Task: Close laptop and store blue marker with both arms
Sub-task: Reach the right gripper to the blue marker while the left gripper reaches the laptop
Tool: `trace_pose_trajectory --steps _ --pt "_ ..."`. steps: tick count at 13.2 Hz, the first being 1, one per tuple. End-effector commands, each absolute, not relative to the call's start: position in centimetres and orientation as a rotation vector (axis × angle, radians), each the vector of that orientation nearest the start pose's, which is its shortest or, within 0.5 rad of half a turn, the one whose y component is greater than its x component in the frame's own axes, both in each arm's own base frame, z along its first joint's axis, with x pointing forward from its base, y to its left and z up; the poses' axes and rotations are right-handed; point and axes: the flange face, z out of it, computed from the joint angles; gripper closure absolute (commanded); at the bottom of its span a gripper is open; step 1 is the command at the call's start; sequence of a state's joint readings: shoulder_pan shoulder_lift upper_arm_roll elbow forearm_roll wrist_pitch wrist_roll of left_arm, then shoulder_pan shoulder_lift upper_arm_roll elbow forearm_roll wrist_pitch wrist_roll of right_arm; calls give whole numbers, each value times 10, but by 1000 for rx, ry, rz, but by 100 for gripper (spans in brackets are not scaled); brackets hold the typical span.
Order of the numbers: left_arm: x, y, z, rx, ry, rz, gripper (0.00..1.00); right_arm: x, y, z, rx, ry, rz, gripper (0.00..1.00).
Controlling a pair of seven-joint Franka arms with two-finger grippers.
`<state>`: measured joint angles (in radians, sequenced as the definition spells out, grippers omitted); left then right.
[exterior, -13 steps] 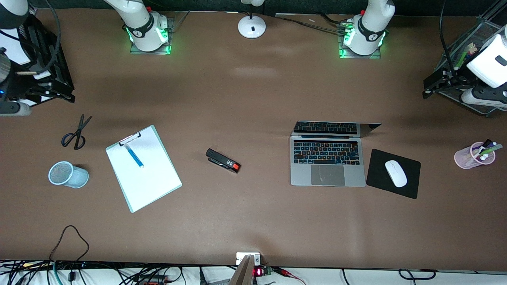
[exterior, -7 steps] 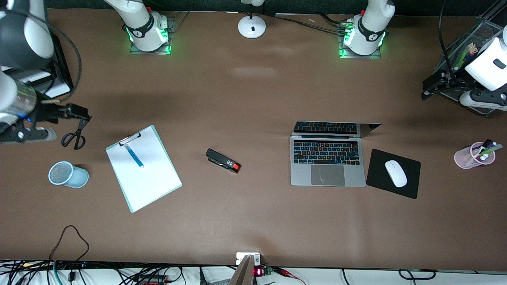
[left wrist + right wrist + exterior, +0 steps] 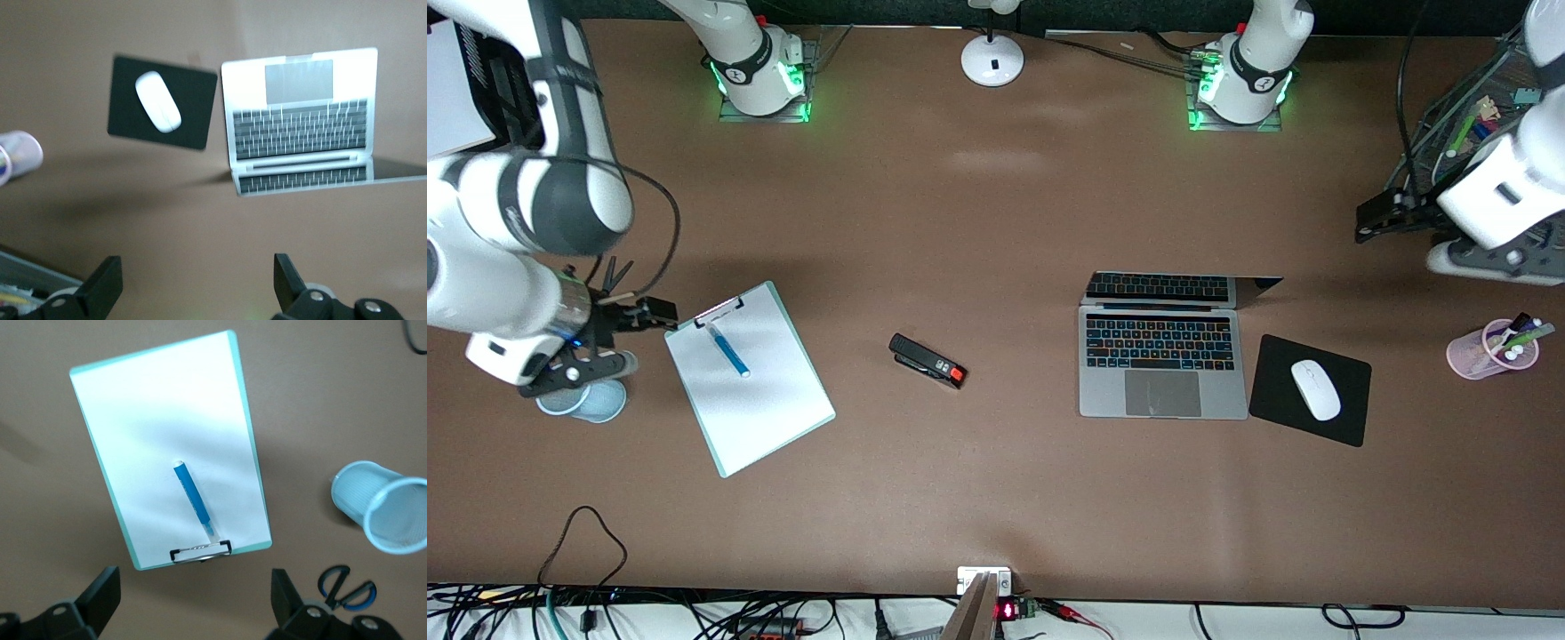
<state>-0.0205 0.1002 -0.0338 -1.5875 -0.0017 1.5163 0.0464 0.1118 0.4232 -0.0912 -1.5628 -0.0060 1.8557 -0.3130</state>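
The laptop lies open toward the left arm's end of the table, its keys lit; it also shows in the left wrist view. The blue marker lies on a white clipboard toward the right arm's end; the right wrist view shows the marker just above the clip. My right gripper is open and empty over the table beside the clipboard's clip end, as its wrist view shows. My left gripper is open and empty over bare table beside the mesh organizer, as its wrist view shows.
A black stapler lies between clipboard and laptop. A white mouse sits on a black pad beside the laptop. A pink pen cup, a blue mesh cup, scissors, a lamp base and a mesh organizer stand around.
The right arm has swung in from the table's end to the clipboard's clip end, now covering the scissors and part of the blue cup. The left arm has shifted slightly toward the laptop.
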Motion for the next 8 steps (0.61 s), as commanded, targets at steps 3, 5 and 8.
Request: trace_pose_trajectory --steps 3,5,8 --pt "578 -53 522 -3087 231 482 0 682 17 339 -3056 -871 119 0" --pt "577 -61 514 -3087 248 507 0 682 22 303 -2998 -1049 127 0" --pt "573 -89 494 -3061 181 572 0 680 25 265 -2893 -1270 151 0"
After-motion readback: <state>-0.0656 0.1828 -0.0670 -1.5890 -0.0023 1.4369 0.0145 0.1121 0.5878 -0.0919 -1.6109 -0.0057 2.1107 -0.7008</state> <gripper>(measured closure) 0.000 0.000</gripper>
